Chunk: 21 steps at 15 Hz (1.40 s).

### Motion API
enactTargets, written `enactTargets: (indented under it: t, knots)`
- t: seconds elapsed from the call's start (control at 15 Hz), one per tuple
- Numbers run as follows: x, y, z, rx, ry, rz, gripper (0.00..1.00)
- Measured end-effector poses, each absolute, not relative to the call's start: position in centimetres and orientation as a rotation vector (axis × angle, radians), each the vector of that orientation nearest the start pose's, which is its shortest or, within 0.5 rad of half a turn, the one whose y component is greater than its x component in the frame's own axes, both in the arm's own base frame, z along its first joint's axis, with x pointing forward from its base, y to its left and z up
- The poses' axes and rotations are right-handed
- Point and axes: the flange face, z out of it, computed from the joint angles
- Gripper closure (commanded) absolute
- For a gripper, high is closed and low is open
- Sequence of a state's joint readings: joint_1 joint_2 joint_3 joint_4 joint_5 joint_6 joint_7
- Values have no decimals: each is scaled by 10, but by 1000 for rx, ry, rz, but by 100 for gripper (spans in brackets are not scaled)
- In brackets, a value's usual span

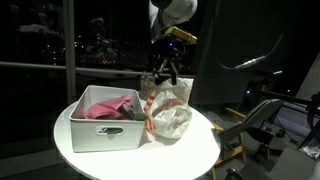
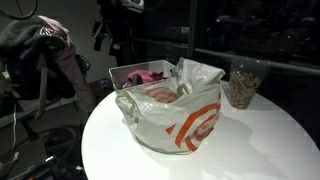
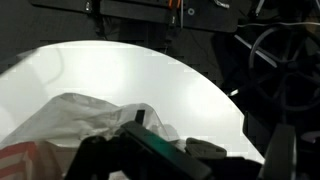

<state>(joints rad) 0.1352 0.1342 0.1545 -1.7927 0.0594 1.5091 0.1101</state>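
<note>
Jaws: apart, nothing between them; I hang in the air off to the side of the plastic bag [image 1: 168, 120] and touch nothing.
Plastic bag: 1 white bag with a red ring mark, crumpled, mouth gaping upward. It sits on the surface [image 1: 203, 152] just beside the bin [image 1: 100, 136]. In the wrist view it lies low and to the left.
Bin: white, rectangular; I cannot tell whether its wall touches the bag.
Pink cloth [image 1: 110, 105]: bunched inside the bin.
Jar [image 2: 243, 85]: 1 clear jar with brownish contents, upright, near the bag and the bin.
Surface: round, white.
</note>
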Motion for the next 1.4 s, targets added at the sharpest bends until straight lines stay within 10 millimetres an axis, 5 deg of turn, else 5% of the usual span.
enactTargets:
  t: [0.33, 0.67, 1.13, 1.4]
  knots:
    - [583, 206, 408, -3024, -203, 590, 0]
    - [619, 246, 369, -3006, -238, 523, 0]
    - [666, 253, 317, -3121, -288, 354, 0]
    - [686, 264, 315, -3182, -334, 220, 0]
